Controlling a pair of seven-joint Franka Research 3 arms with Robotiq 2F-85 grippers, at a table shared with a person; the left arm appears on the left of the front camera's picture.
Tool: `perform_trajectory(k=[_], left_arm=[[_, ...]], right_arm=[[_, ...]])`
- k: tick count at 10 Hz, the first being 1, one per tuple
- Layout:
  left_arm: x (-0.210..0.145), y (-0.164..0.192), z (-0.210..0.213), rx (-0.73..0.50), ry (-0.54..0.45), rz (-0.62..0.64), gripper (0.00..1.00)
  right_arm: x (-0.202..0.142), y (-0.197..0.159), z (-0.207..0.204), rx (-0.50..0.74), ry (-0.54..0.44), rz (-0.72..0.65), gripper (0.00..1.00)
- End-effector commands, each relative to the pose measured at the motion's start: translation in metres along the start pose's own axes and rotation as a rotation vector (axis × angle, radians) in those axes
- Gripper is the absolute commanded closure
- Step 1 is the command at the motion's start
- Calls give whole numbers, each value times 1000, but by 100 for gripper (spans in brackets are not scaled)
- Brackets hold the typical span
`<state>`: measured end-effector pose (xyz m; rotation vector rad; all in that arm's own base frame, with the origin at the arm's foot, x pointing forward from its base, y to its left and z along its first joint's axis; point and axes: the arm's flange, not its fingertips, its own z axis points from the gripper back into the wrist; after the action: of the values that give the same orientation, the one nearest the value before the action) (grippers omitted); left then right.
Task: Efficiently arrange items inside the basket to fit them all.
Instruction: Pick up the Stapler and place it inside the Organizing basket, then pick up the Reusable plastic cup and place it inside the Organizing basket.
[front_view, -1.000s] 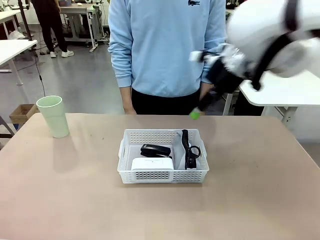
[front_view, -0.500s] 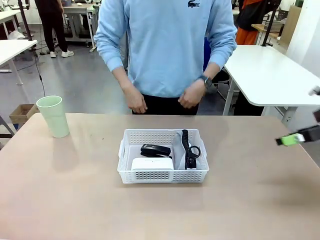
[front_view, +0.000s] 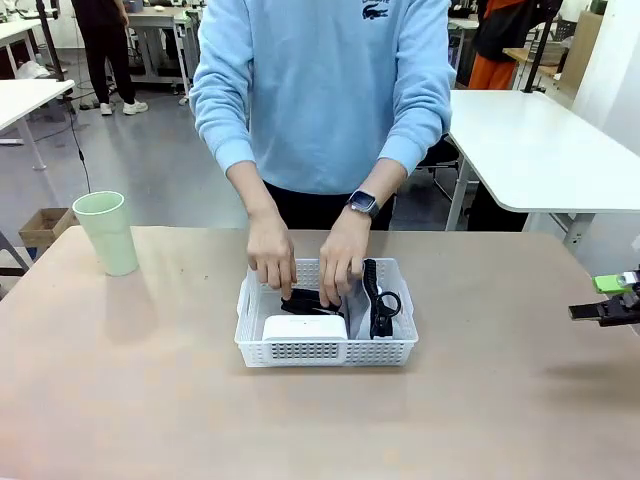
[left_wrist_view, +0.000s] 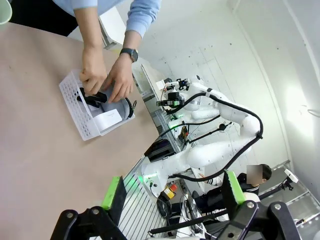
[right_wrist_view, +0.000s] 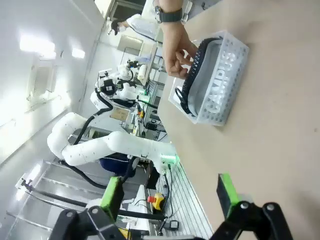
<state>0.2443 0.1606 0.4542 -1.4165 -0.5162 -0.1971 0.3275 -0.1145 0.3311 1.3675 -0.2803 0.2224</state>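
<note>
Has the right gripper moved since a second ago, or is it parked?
Yes. The right gripper has swung from just beyond the far rim of the shallow white perforated plastic basket out to the front view's right edge, well clear of it.

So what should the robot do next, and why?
Probably move the left fingers toward the green cup: it stands alone on the table, outside the basket, on the robot's left. Those fingers are open and empty, and the person's hands are busy with the stapler in the basket.
</note>
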Motion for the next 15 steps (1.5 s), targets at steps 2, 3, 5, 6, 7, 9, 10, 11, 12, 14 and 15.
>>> perform_trajectory(k=[2, 3, 5, 6, 7, 9, 10, 11, 12, 14, 15], left_arm=[[0, -3, -2, -21, -16, -4, 0], [0, -3, -2, -21, -16, -4, 0], [0, -3, -2, -21, -16, -4, 0], [0, -3, -2, -21, -16, -4, 0], [0, -3, -2, -21, -16, -4, 0], [0, -3, -2, -21, -16, -4, 0], [0, -3, -2, -21, -16, -4, 0], [0, -3, -2, -21, -16, -4, 0], [0, 0, 0, 0, 0, 0, 0], [14, -10, -12, -15, 20, -594, 0], [18, 1, -17, -96, 13, -928, 0]], right_arm=[[-9, 18, 8, -60, 12, 109, 0], [-9, 18, 8, -60, 12, 109, 0], [-9, 18, 8, -60, 12, 109, 0], [-9, 18, 8, -60, 12, 109, 0], [-9, 18, 8, -60, 12, 109, 0], [-9, 18, 8, -60, 12, 109, 0], [-9, 18, 8, -60, 12, 109, 0], [-9, 18, 8, -60, 12, 109, 0], [-9, 18, 8, -60, 12, 109, 0], [-9, 18, 8, -60, 12, 109, 0], [-9, 18, 8, -60, 12, 109, 0]])
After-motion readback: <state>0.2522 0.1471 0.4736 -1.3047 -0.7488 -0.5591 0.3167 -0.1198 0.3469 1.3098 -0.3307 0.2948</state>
